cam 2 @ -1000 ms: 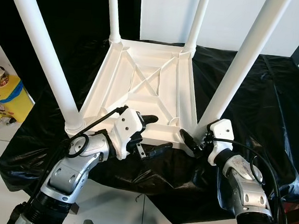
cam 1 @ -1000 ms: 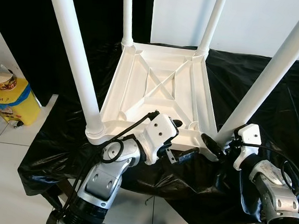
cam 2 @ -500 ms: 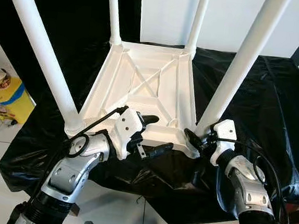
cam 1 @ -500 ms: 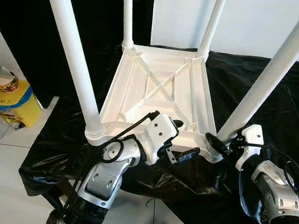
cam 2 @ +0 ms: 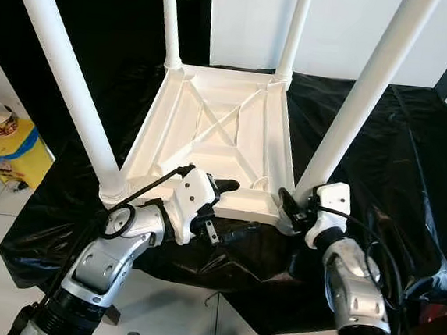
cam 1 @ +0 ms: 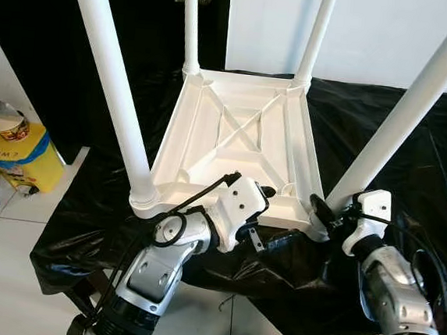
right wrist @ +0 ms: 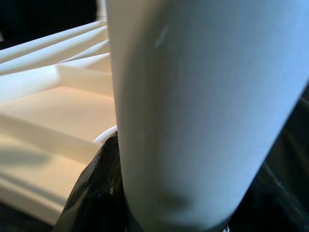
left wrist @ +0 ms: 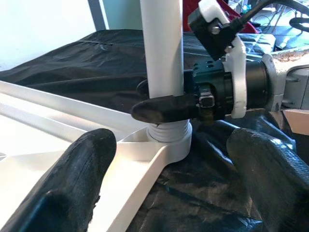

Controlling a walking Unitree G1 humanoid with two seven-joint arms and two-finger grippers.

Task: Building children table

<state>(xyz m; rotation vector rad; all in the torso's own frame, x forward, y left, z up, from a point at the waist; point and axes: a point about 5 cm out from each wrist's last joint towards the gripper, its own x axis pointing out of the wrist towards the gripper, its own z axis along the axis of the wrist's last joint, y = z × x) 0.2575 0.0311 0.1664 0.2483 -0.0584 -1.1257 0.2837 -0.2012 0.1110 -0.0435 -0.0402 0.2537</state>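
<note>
Clamping near-right table leg (cam 1: 417, 98) base, right gripper (cam 1: 319, 213); left gripper (cam 1: 270, 219) spread wide astride table edge (cam 1: 278, 213).

yellow bin (cam 1: 12, 162) lid reads "umm ?"

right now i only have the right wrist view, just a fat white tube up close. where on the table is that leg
Observer: It is the near leg on the robot's right, standing in the corner socket of the upside-down white table.
Operator: is my right gripper actually on it
Observer: The right gripper has a finger across the leg just above the socket collar, seen from the left wrist.
Operator: and the left one
Observer: The left gripper sits at the near edge of the table frame, one finger inside the rim and one outside it.
Operator: what is under the table
Observer: A black plastic sheet.
</note>
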